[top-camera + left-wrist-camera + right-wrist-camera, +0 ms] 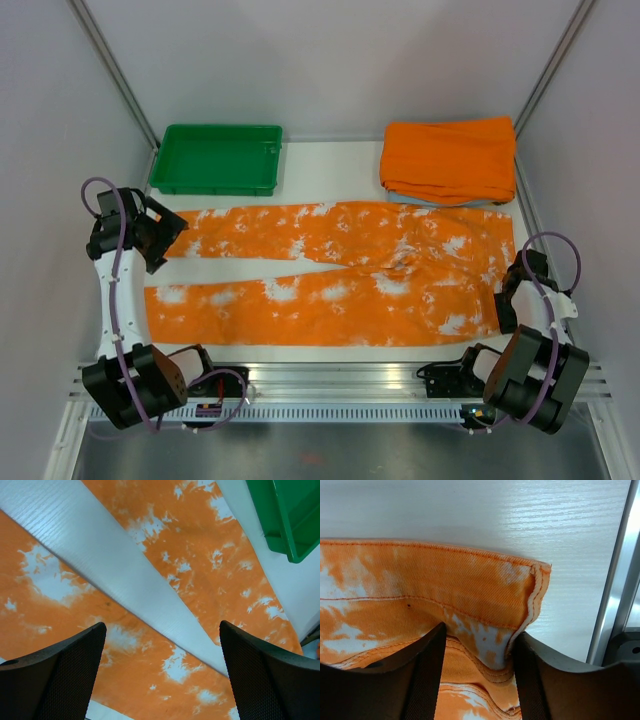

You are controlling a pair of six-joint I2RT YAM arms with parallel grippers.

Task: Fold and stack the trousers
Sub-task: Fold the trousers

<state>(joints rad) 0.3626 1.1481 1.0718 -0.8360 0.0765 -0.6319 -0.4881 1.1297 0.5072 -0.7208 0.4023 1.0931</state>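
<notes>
White tabletop (pixel 330 160), grey walls (pixel 330 60) behind. Showed trousers (pixel 340 275) spread flat across it, waistband right, legs left. Showed left gripper (pixel 162 630) above the gap between the legs, jaws wide apart. Showed right gripper (pixel 479 630) astride the waistband's near corner; could not tell whether clamped.
</notes>
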